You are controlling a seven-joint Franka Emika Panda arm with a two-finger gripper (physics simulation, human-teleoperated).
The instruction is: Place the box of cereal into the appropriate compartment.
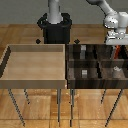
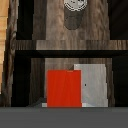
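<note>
at the exterior view's right edge, the gripper [image 1: 116, 42] grips the box of cereal [image 1: 117, 51], hanging lengthwise straight down over the dark tray [image 1: 95, 76] compartments.

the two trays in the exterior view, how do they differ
The light wooden tray is pale, one open bin, nothing visible in it. The dark compartment tray is dark brown, split by dividers and holds small grey blocks. The gripper hangs over the dark one. Both stand on thin legs.
</note>
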